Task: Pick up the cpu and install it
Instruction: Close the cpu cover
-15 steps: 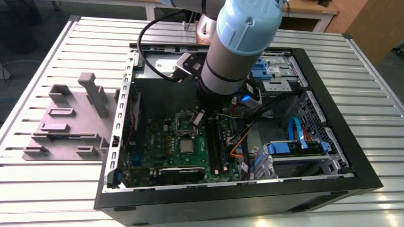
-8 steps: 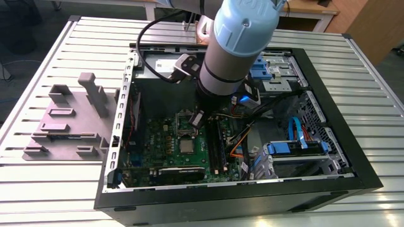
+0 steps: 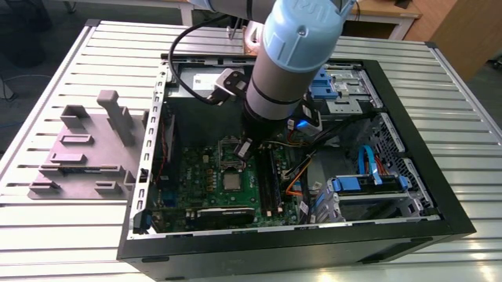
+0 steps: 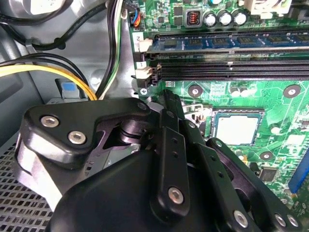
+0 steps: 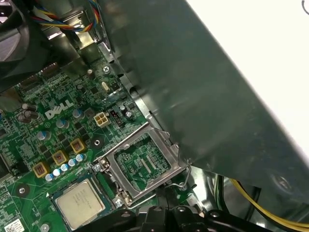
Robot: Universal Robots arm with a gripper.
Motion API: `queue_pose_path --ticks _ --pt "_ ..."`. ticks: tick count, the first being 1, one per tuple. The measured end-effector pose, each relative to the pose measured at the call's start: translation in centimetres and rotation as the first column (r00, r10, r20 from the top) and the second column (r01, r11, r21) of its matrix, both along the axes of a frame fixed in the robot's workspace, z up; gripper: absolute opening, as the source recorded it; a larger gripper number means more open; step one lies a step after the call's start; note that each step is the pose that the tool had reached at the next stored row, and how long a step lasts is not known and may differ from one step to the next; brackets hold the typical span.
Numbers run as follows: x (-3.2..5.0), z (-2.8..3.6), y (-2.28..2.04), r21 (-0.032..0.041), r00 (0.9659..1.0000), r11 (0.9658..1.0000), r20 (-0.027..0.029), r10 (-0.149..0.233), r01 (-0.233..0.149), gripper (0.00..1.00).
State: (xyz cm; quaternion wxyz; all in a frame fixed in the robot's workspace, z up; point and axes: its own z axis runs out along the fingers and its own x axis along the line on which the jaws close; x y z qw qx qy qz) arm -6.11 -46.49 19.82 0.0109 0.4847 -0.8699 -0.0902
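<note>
Inside the open computer case [image 3: 439,223] on the slatted tabletop [image 3: 70,235], the cpu [image 3: 233,181] lay flat in its socket on the green motherboard [image 3: 200,170], silver top facing up. The socket's metal bracket [image 5: 145,164] stood hinged open just beside the chip. The gripper [image 3: 244,149] hung low over the board at the bracket's end of the socket, near the cpu but apart from it and holding nothing that could be seen. The gripper was closed. In the second wrist view the chip [image 4: 239,126] sat beside the black linkage, near the memory slots [image 4: 231,67]. A mauve-grey tray [image 3: 79,158] stood outside the case on the exterior view's left.
</note>
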Motion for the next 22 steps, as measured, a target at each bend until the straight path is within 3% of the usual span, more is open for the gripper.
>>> queue_pose_path --ticks 6,11,14,18,22 --pt "-0.05 0.04 -0.03 0.0005 1.0000 1.0000 0.0001 0.000 0.000 0.11" --pt "-0.04 0.33 -0.11 0.0094 1.0000 1.0000 0.0001 0.001 -0.001 0.11" --pt "-0.04 0.36 -0.13 0.0106 1.0000 0.9999 0.0002 0.007 -0.007 0.11" --pt "-0.04 0.38 -0.14 0.0102 0.9990 0.9990 0.0000 0.044 -0.044 0.11" --pt "-0.03 0.37 -0.14 0.0102 0.9953 0.9953 0.0000 0.096 -0.096 0.11"
